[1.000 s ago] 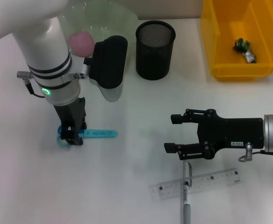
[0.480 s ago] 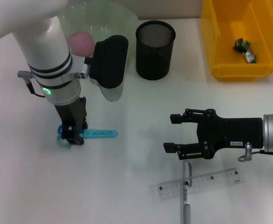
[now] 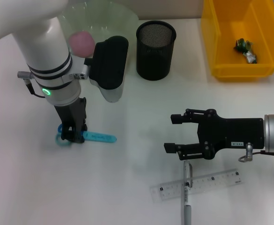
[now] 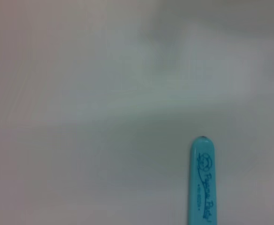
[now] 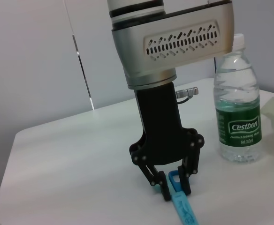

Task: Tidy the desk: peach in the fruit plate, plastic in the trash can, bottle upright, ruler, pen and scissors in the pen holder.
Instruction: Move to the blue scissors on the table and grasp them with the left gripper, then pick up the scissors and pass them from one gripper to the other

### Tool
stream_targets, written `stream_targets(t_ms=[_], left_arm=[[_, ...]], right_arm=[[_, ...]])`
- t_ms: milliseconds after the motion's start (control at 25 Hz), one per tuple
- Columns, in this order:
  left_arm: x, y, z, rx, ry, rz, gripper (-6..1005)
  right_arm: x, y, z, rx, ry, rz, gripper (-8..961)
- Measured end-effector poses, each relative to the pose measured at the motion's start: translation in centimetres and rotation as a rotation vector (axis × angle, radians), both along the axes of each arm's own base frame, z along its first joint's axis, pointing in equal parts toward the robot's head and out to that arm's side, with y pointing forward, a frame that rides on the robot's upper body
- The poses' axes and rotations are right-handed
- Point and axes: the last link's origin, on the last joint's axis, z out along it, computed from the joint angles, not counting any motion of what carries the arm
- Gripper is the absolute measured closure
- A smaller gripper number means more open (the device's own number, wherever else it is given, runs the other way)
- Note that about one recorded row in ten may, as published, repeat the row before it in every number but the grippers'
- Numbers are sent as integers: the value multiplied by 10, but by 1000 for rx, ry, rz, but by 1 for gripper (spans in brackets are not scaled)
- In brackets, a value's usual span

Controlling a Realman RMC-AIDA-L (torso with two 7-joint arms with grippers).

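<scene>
The blue scissors [image 3: 99, 137] lie on the white desk at the left, and their blade cover [image 4: 202, 187] shows at the lower right of the left wrist view. My left gripper [image 3: 73, 135] stands upright over the handle end, shut on the scissors [image 5: 184, 211]; the right wrist view shows its fingers [image 5: 165, 191] on either side of the handle. A pink peach [image 3: 82, 43] rests in the green fruit plate [image 3: 123, 18]. The bottle [image 5: 237, 117] stands upright. The ruler [image 3: 207, 183] and pen [image 3: 187, 206] lie crossed near the front. My right gripper [image 3: 172, 134] hovers open just behind them. The black mesh pen holder [image 3: 156, 49] stands at the back.
A yellow bin [image 3: 209, 42] at the back right holds a crumpled piece of plastic [image 3: 246, 49]. The left arm's wrist housing [image 3: 110, 61] covers most of the bottle in the head view.
The scissors have turned slightly, their tip swinging toward the front while the handle stays between the left fingers. The right arm has not moved.
</scene>
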Motion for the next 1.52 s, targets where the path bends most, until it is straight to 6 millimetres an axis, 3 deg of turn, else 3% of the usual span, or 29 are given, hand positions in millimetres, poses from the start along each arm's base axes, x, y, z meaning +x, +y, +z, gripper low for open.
stream_targets(t_ms=[40, 480, 680, 840, 920, 1120, 1280, 1360, 1480, 1520], left_arm=[[0, 0, 0, 0, 0, 0, 743], [5, 0, 5, 12, -51, 41, 742], [7, -2, 18, 24, -134, 124, 742], [6, -6, 40, 41, -277, 234, 741], [6, -6, 40, 41, -277, 234, 741], [2, -19, 73, 36, -602, 395, 741], [-3, -27, 81, 35, -737, 445, 746], [-13, -39, 86, 51, -920, 502, 746], [-17, -44, 87, 60, -989, 527, 746], [-22, -51, 86, 72, -1125, 578, 746]], right_arm=[[0, 0, 0, 0, 1, 0, 134], [1, 0, 1, 3, 4, -8, 134], [2, -2, 1, 0, 11, -14, 134], [2, -5, 3, -17, 26, -22, 134], [2, -5, 4, -21, 29, -26, 134], [1, -9, 7, -48, 50, -38, 134], [0, -11, 8, -70, 64, -50, 135], [-1, -12, 8, -85, 71, -53, 135], [-2, -13, 10, -96, 77, -53, 135], [-2, -14, 10, -99, 78, -52, 135]])
